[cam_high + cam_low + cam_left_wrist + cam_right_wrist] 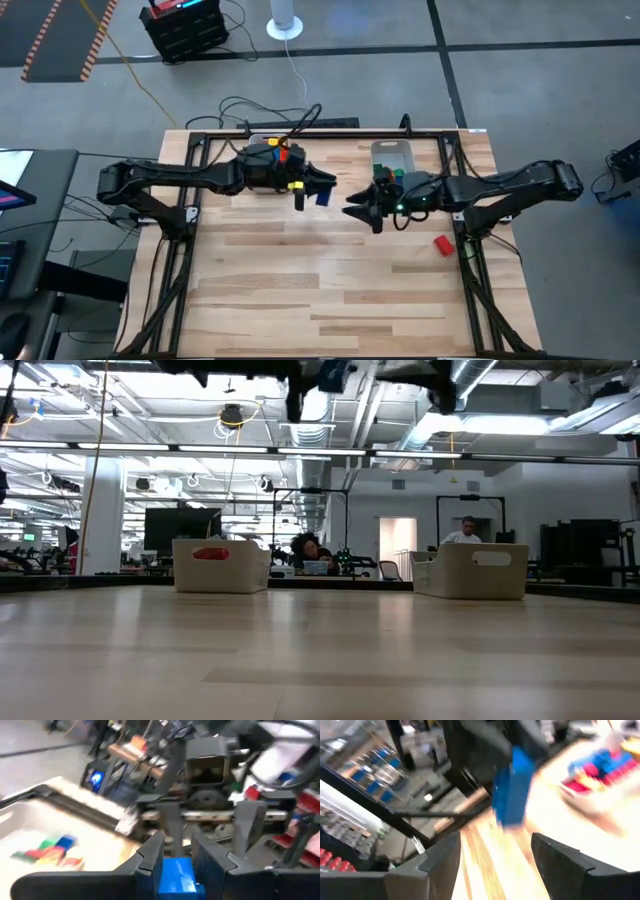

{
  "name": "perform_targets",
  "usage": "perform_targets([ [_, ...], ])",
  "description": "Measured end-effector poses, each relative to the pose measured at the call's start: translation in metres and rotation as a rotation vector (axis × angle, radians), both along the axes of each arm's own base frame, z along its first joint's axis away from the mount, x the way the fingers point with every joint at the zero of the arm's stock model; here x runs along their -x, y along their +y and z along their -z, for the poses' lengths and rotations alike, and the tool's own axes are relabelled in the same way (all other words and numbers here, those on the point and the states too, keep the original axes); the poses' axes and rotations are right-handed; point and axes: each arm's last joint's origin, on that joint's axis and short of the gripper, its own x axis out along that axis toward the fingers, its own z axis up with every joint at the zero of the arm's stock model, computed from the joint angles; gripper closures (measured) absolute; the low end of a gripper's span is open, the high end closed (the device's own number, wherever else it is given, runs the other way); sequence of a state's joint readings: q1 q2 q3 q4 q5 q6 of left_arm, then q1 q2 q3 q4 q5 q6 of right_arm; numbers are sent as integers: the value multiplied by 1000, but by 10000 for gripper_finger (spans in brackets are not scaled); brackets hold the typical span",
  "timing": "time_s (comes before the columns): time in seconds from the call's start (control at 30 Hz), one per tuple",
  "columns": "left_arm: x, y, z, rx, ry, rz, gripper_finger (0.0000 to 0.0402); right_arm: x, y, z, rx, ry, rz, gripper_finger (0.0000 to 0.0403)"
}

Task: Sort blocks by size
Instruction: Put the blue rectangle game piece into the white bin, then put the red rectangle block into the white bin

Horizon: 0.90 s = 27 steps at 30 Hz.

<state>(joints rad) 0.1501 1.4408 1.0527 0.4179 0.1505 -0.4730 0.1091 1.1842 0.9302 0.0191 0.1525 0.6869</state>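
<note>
Two dark arms meet above the middle of the pale wooden table (330,290). You have two opaque plastic bins at the far edge, the left bin (262,150) with mixed bricks, the right bin (395,155) with a few. Left gripper (322,189) pinches a long blue plastic brick (176,877) in mid-air; right gripper (357,212) faces it just beside, fingers spread and empty. One small red brick (442,244) lies on the table near the right edge. Judge this a hand-over step: next, carry the blue brick to the left bin and let go.
</note>
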Motion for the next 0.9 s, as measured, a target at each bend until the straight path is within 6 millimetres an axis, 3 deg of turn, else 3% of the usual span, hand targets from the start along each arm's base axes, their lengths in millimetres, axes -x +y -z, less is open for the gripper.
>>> perform_targets([
  [0.23, 36, 45, 11, -9, 315, -183, 323, 20, 8, 6, -51, 151, 17, 132],
  [0.5, 76, 96, 59, -36, 795, -491, 310, 18, 20, 27, -59, 307, 29, 132],
  [0.73, 91, 122, 77, 20, 881, -593, 309, 24, 23, 44, -115, 487, 46, 132],
  [0.9, 100, 131, 78, 63, 888, -610, 264, 45, 22, 61, -276, 780, 67, 132],
])
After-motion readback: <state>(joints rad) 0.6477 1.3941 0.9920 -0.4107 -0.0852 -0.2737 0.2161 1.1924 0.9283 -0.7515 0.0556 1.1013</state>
